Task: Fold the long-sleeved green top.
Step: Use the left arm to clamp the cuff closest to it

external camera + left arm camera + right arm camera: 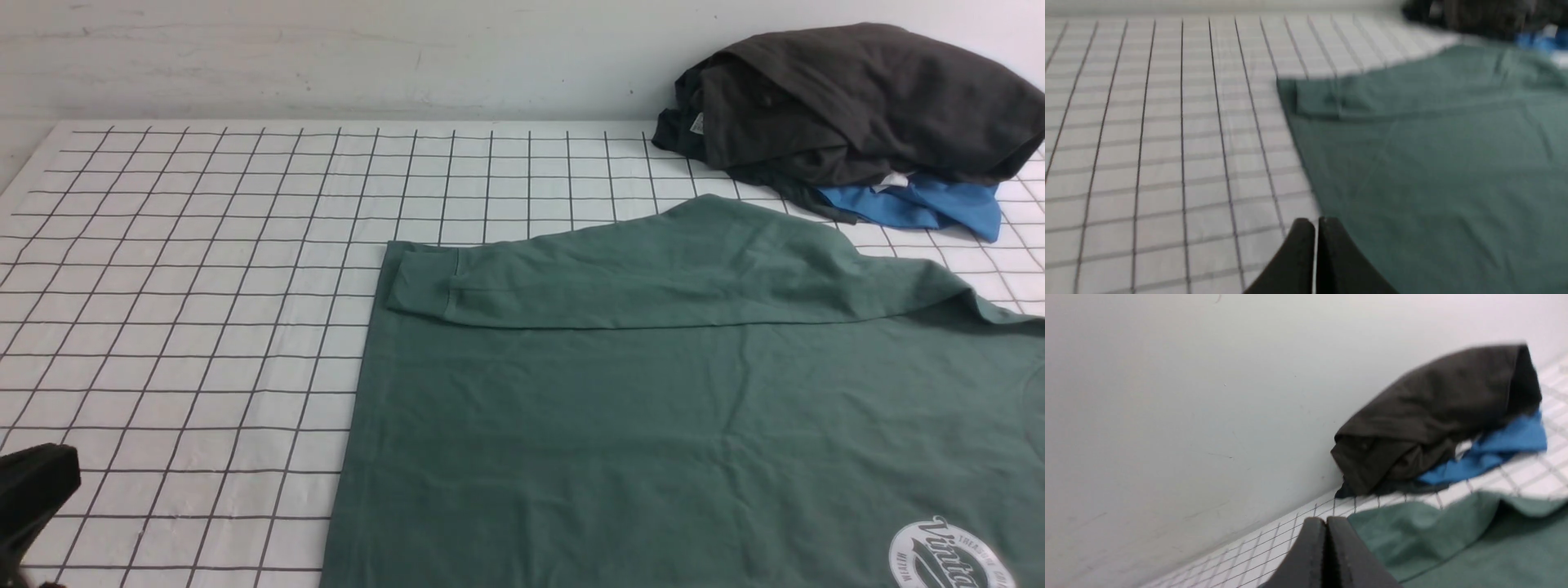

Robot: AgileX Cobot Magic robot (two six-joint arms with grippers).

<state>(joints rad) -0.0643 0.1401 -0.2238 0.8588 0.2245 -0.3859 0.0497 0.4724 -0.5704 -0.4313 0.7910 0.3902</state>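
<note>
Gridded table (188, 327): left gripper (1316, 224) and right gripper (1327, 522) pressed together, seemingly empty; I'd open them before pinching the green long-sleeved top (653, 425).

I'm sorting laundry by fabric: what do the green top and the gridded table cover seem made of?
The green long-sleeved top looks like matte knit cotton jersey: soft shallow creases, limp folds, no sheen; the exact fibre is unclear. The gridded table cover seems a thin white cloth printed with dark lines: the lines waver over slight ripples, though it might be plastic sheet.
</note>
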